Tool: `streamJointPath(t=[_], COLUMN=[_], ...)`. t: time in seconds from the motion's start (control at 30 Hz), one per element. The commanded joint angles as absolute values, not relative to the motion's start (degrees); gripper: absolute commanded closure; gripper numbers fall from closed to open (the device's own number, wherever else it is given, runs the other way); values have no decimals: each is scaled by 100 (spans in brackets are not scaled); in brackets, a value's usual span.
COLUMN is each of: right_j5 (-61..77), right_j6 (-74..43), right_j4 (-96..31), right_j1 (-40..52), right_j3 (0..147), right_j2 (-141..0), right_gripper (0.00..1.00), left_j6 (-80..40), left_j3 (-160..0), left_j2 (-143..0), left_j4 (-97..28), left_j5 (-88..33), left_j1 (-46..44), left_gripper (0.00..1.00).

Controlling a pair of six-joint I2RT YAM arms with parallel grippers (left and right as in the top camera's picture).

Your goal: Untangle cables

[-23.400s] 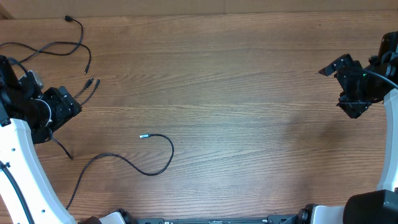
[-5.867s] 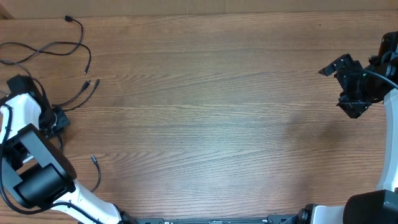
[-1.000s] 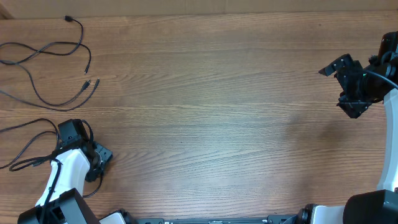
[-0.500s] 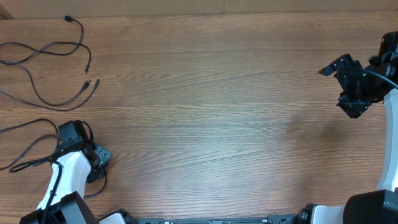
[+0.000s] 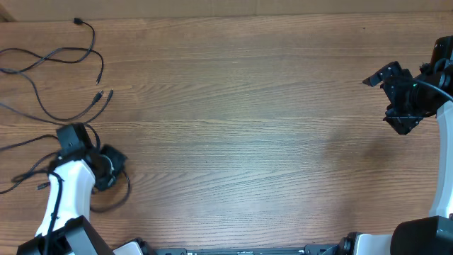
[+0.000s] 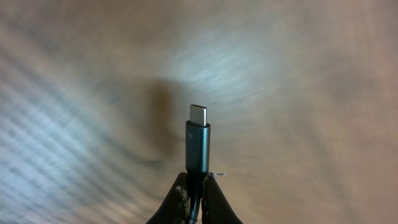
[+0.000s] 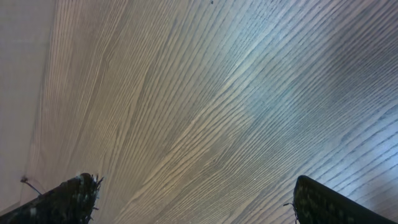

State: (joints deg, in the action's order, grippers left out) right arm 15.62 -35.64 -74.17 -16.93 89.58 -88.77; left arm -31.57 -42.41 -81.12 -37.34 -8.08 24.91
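Cables (image 5: 101, 93) loose at 10 o'clock; left end effector (image 6: 194, 190) pinches one plug (image 6: 198, 140) (prob. to pull it clear), right end effector (image 7: 196, 183) spread.

Left gripper (image 5: 107, 168): moved from the table's 9 o'clock edge down to 8 o'clock; in the last second it edged back toward 12 o'clock.
Gripped cable (image 6: 198, 144): dragged from 7 o'clock inner table to the 8 o'clock edge.
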Motion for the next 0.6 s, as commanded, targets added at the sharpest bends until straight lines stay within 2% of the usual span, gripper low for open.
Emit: streamJointPath(t=[0.0, 0.27, 0.57], right_j5=[1503, 1503, 1503], right_j6=[-3557, -3559, -3559], right_j4=[-7402, -7402, -7402], right_j1=[-1702, -1702, -1702], right_j3=[9043, 9043, 9043], right_j2=[-8820, -8820, -8820], right_gripper=[0, 0, 0], left_j6=[-3216, -3575, -4005], left_j3=[-4775, -4971, -4965], left_j2=[-8125, -8125, -8128], left_j4=[-3903, -3977, -3677], left_j5=[-1372, -1332, -823], left_j1=[2512, 2589, 3201], left_gripper=[96, 96, 96])
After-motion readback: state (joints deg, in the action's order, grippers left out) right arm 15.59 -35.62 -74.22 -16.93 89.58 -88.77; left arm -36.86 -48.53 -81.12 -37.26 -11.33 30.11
